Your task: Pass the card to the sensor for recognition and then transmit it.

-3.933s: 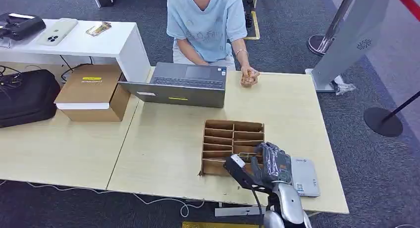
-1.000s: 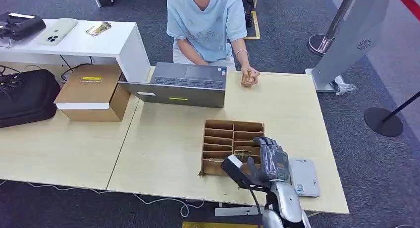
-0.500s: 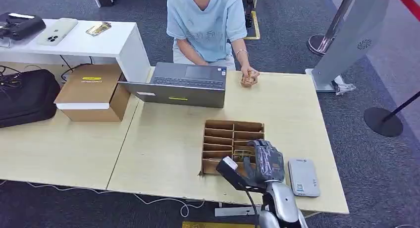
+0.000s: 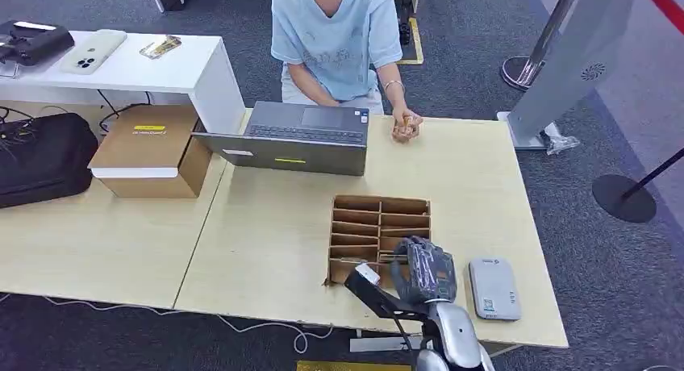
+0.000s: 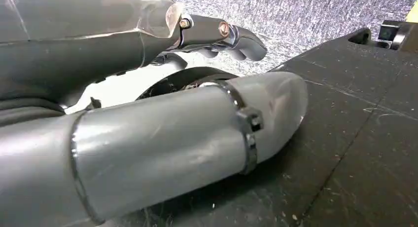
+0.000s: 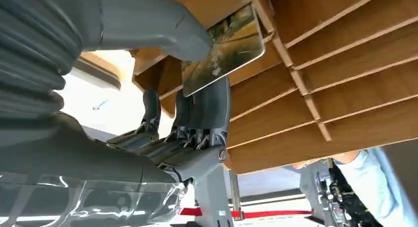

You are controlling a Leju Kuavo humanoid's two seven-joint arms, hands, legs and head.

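Right hand (image 4: 425, 270) shifted off sensor (image 4: 493, 287), pinching card (image 6: 224, 48) over divider box (image 4: 379, 218)

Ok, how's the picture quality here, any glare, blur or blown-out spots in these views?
Head view: even light, sharp, soft shadows under the divider box. Right wrist view: bright blown-out patch behind the right hand, glossy reflections on the card, which stays sharp. Left wrist view: left hand close and slightly soft, with highlights on its cover.
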